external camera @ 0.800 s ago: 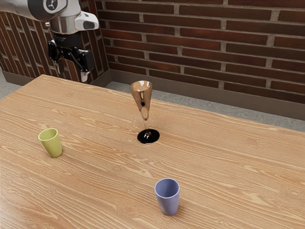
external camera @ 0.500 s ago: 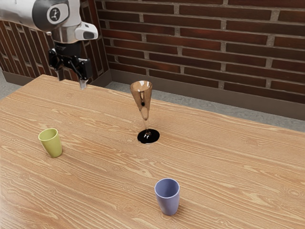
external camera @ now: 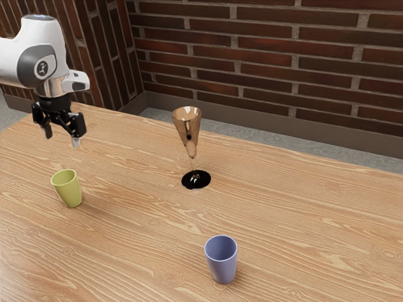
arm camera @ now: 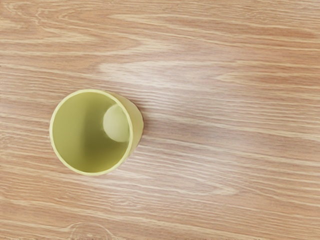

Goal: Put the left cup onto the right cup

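The black two-finger tool (external camera: 61, 134) hangs in the air with its fingers apart, holding nothing. The small yellow-green plastic cup (external camera: 67, 187) stands upright on the wooden desk (external camera: 302, 207), at 6 o'clock from the tool in the exterior view. The pale purple-blue cup (external camera: 221, 258) stands well apart, at 4 o'clock from the green one. A tall brown cone-shaped glass (external camera: 189, 141) stands at 3 o'clock. If the tool drops off-center, a finger may hit the rim and tip the cup. A wide swing might knock the glass.
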